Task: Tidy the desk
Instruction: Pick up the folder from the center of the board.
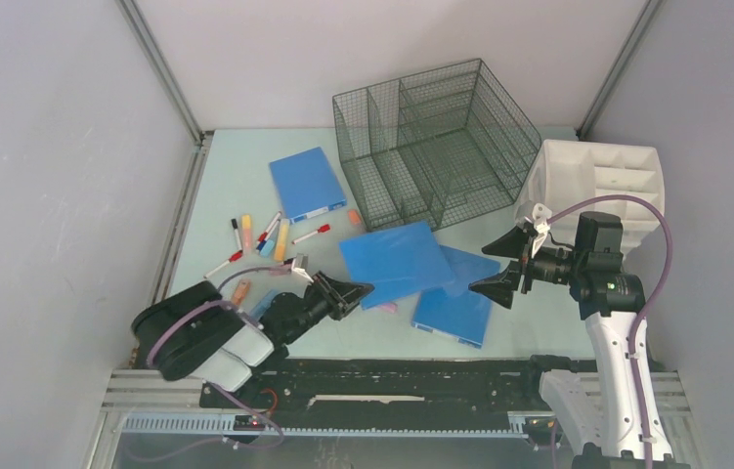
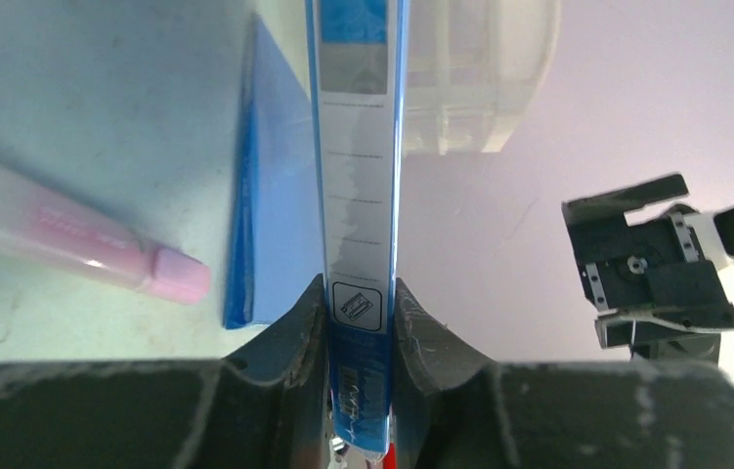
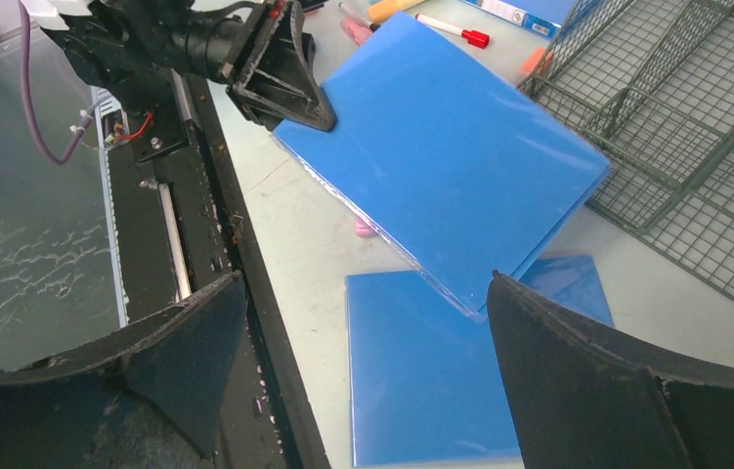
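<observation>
The desk (image 1: 226, 176) fills the floor of the enclosure between the grey walls and carries loose items.

**Step in hand.** The left gripper (image 1: 348, 290) is clamped on the near edge of a blue folder (image 1: 397, 262). The left wrist view shows the spine pinched between both fingers. The right gripper (image 1: 485, 266) hangs just beside the folder's right edge, with its jaws spread wide and holding nothing.

**Next move (judged).** Carry the folder to the wire rack (image 1: 436, 142) and keep it edge-on for a slot.

**Clearances.**
- The held folder overlaps a second folder (image 1: 455, 311).
- A pink marker (image 2: 89, 244) lies just beside it.
- The pens (image 1: 265, 234) lie to the left.
- The white organizer (image 1: 597, 181) stands behind the right arm.
- Bare desk shows along the black rail (image 1: 392, 376).
</observation>
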Available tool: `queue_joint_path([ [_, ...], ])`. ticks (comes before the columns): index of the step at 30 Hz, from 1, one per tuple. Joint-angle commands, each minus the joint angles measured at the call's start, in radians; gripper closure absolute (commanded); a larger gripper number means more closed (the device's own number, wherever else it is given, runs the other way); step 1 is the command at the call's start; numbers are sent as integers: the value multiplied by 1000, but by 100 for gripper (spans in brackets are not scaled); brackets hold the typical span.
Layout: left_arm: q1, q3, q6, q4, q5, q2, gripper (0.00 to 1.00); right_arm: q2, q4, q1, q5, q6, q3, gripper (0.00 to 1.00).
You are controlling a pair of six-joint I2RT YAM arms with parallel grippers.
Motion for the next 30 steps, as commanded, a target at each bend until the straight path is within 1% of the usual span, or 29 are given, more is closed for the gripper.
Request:
queue_joint_path([
  [1, -15, 0, 140, -206, 40, -197, 100, -11, 3, 7, -16, -20, 1, 0],
  [2, -22, 28, 179, -308, 38, -287, 100, -11, 2, 8, -17, -20, 1, 0],
  [4, -39, 94, 278, -568, 8, -447, 100, -10, 1, 9, -20, -20, 1, 0],
  [5, -54, 135, 362, -784, -23, -526, 100, -12, 2, 9, -22, -20, 1, 0],
  [6, -73, 182, 405, -876, -80, -608, 100, -12, 2, 9, -23, -20, 1, 0],
  [7, -92, 223, 492, -1032, -131, -675, 100, -12, 2, 9, -25, -20, 1, 0],
  [8, -101, 250, 543, -1102, -164, -730, 100, -14, 2, 9, -28, -18, 1, 0],
  [9, -104, 266, 583, -1138, -176, -776, 100, -14, 2, 9, -31, -17, 1, 0],
  [12, -103, 278, 687, -1169, -173, -865, 100, -13, 3, 11, -48, -14, 1, 0],
  [16, -103, 301, 783, -1142, -109, -893, 100, -5, 16, 15, -60, 5, -1, 0],
  [22, -103, 329, 904, -1052, 8, -907, 100, 14, 171, 29, -10, 178, -40, 0],
  [25, -103, 339, 941, -1027, 55, -914, 100, 39, 245, 30, 53, 271, -52, 0],
  [27, -103, 346, 952, -1016, 81, -919, 100, 55, 271, 30, 90, 306, -53, 0],
  [30, -104, 342, 945, -973, 129, -921, 100, 70, 295, 30, 86, 337, -52, 0],
])
